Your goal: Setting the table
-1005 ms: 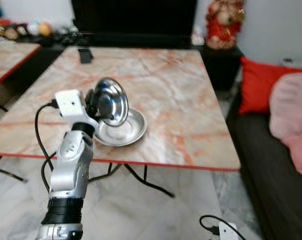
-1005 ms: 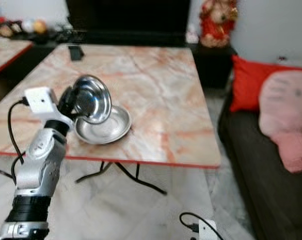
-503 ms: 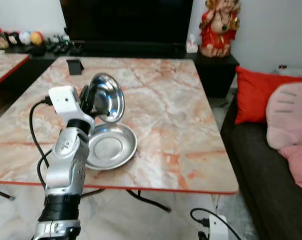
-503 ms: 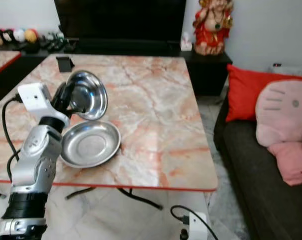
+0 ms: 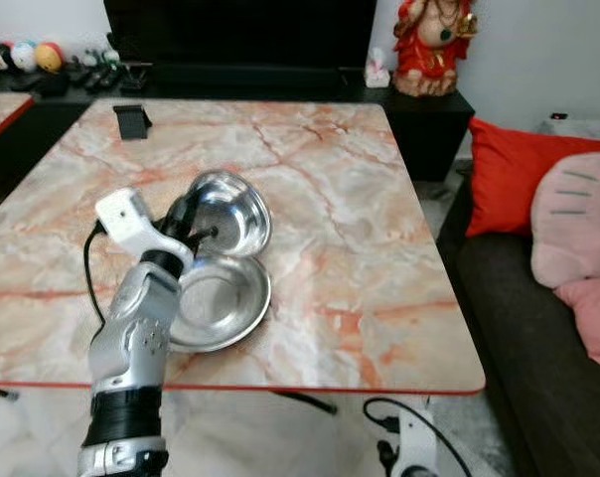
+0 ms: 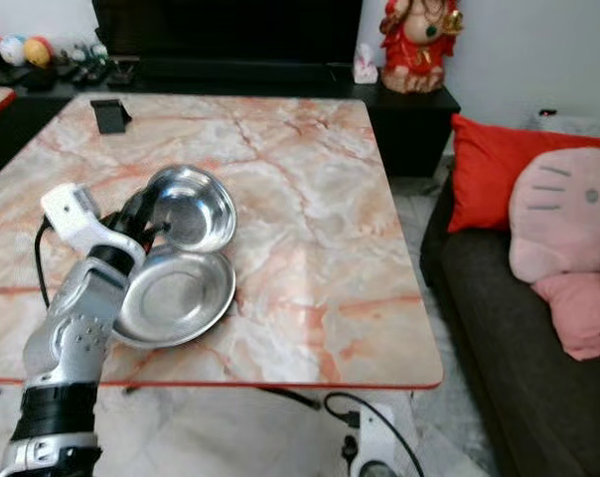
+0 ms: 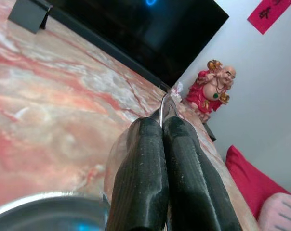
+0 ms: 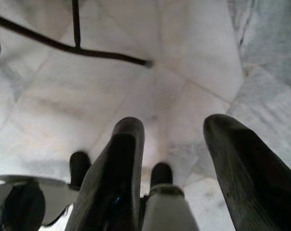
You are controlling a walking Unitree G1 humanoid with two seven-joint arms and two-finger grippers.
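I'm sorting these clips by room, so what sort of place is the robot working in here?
Most likely a home living room: a marble-patterned table stands beside a dark sofa with a red cushion, and a big dark TV screen sits on a low cabinet behind it.

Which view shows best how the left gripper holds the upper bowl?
The left wrist view: the left gripper's black fingers pinch the upper bowl's thin rim edge-on. The eye views show the bowl whole and tilted, overlapping the far rim of the lower bowl, but the grip itself is small there.
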